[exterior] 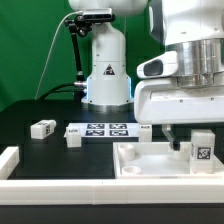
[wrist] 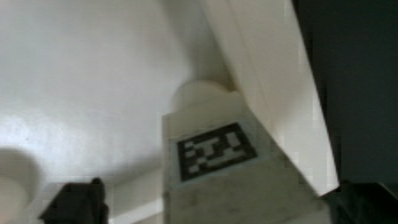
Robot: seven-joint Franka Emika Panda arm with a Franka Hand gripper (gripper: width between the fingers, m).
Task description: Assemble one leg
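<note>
One leg [exterior: 200,150], a small white block with a black-and-white tag, stands in the right part of the large white tray [exterior: 140,165]. My gripper [exterior: 185,135] hangs right over it. In the wrist view the leg [wrist: 222,150] rises between my dark fingertips [wrist: 71,203], by the tray's raised wall [wrist: 267,60]. White tray floor shows between the one fingertip and the leg, so the jaws stand open around it. Two more legs [exterior: 42,127] [exterior: 72,138] lie loose on the black table at the exterior view's left.
The marker board [exterior: 103,129] lies between the loose legs and the tray. The robot's white base [exterior: 105,70] stands behind it. A white frame [exterior: 12,160] runs along the front and left edge of the table.
</note>
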